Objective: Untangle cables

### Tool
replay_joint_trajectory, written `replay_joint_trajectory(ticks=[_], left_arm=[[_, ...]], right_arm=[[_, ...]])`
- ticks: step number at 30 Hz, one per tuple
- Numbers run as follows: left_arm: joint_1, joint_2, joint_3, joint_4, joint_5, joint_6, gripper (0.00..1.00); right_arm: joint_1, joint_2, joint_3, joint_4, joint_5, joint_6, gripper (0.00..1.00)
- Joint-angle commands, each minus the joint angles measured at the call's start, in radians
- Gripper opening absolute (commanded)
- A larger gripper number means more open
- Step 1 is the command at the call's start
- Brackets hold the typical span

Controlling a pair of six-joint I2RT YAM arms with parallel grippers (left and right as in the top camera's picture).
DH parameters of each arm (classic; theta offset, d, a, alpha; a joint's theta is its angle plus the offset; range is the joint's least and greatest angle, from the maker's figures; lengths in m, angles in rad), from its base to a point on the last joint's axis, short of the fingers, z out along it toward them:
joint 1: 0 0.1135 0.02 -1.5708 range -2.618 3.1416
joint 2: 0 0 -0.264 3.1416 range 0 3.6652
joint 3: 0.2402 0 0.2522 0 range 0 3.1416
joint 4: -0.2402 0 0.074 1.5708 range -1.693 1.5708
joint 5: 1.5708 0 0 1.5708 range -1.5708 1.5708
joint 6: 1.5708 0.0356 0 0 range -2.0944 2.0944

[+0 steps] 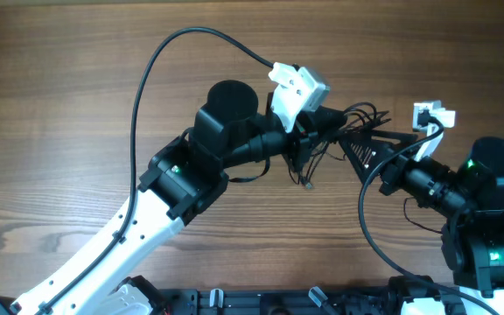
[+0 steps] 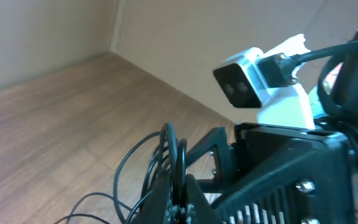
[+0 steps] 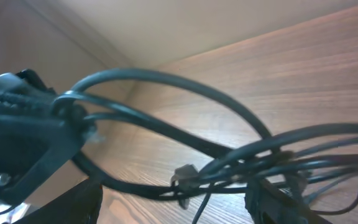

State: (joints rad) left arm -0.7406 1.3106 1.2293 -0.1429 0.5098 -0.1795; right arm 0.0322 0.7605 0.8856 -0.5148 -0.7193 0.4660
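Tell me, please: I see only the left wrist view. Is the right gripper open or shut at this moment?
Observer: Open. In the right wrist view, the right gripper has its fingers apart, and the cables run just ahead of them.
Operator: Can you see any plug end? I cannot find one.
Observer: Yes. The overhead view shows one plug end sticking out of the cables, close to the left gripper, on the robot's side of it.

Colours: cables (image 3: 272, 155) dark green-black; table (image 1: 59, 87) mid-brown, streaked wood grain; arms (image 1: 103, 245) white and black.
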Motion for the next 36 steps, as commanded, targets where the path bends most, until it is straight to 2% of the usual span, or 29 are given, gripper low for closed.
replay_joint_trajectory(ticks=[1, 7, 12, 14, 19, 22, 25, 29, 36], left_arm=[[-0.004, -0.016, 0.016, 0.005, 0.061, -0.046, 0.04], [-0.016, -0.015, 0.016, 0.005, 0.092, -0.045, 0.04], [-0.037, -0.015, 0.016, 0.005, 0.092, -0.045, 0.04], [-0.038, -0.015, 0.016, 0.005, 0.092, -0.045, 0.04], [-0.041, -0.015, 0.016, 0.005, 0.092, -0.046, 0.04], [-0.048, -0.015, 0.016, 0.006, 0.092, -0.045, 0.04], [-0.050, -0.015, 0.016, 0.006, 0.092, -0.045, 0.04], [-0.049, -0.015, 0.016, 0.005, 0.092, -0.039, 0.04], [-0.046, -0.015, 0.016, -0.003, -0.016, -0.034, 0.04]], right_arm=[[0.000, 0.004, 0.005, 0.011, 0.024, -0.021, 0.75], [0.000, 0.004, 0.005, 0.029, 0.019, -0.018, 0.75], [0.000, 0.004, 0.005, 0.039, -0.014, -0.018, 0.70], [0.000, 0.004, 0.005, 0.038, -0.014, -0.018, 0.64], [0.000, 0.005, 0.005, 0.038, -0.014, -0.018, 0.39], [0.000, 0.006, 0.005, 0.035, -0.014, -0.019, 0.36], [0.000, 0.010, 0.005, 0.035, -0.014, -0.019, 0.27], [0.000, 0.010, 0.005, 0.034, -0.014, -0.019, 0.04], [0.000, 0.008, 0.005, 0.025, -0.073, -0.021, 0.04]])
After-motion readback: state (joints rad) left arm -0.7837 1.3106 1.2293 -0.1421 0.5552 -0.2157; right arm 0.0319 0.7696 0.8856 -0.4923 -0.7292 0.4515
